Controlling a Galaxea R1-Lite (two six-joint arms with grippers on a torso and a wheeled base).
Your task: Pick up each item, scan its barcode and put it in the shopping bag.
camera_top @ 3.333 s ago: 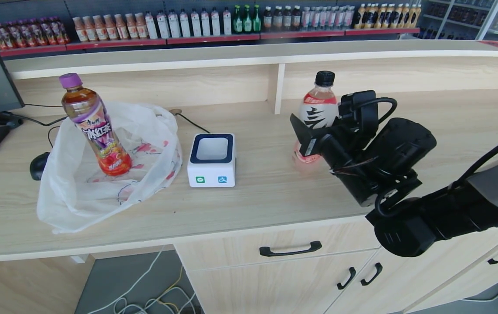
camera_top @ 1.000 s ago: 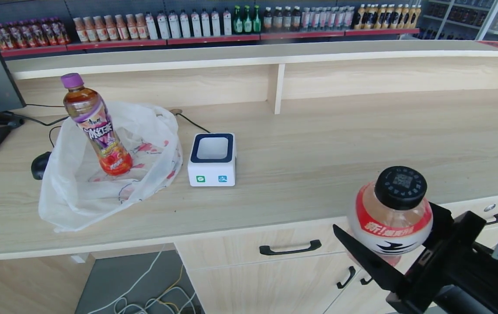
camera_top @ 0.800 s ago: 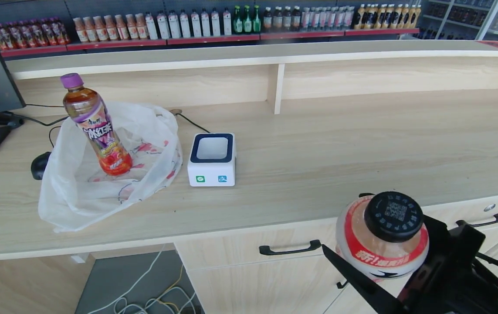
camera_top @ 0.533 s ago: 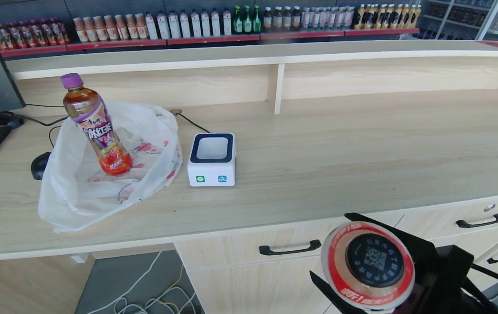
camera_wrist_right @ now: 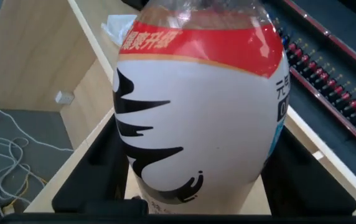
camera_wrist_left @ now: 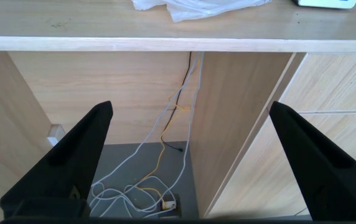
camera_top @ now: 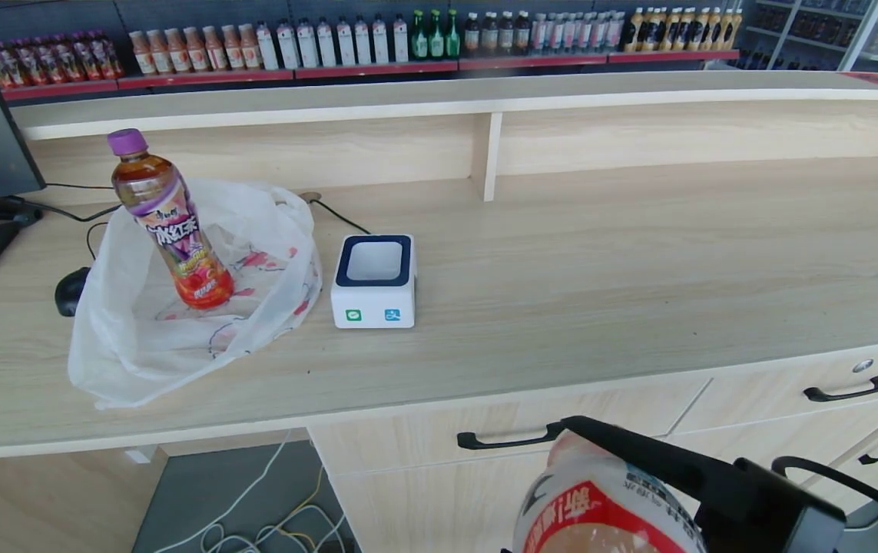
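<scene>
bag (camera_top: 124,346) 1 holding tea bottle (camera_top: 170,223) | right fingers (camera_top: 638,449) pinch second bottle (camera_wrist_right: 196,124) | left fingers (camera_wrist_left: 72,162) spread | scanner (camera_top: 374,280) 1

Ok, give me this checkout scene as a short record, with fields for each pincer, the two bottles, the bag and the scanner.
right pincer: shut on the white-labelled bottle
white-labelled bottle: held off the counter, low in front of its front edge
left pincer: open, empty, below the counter edge
purple-capped bottle: upright in the open shopping bag
scanner: on the counter beside the bag, window facing up
</scene>
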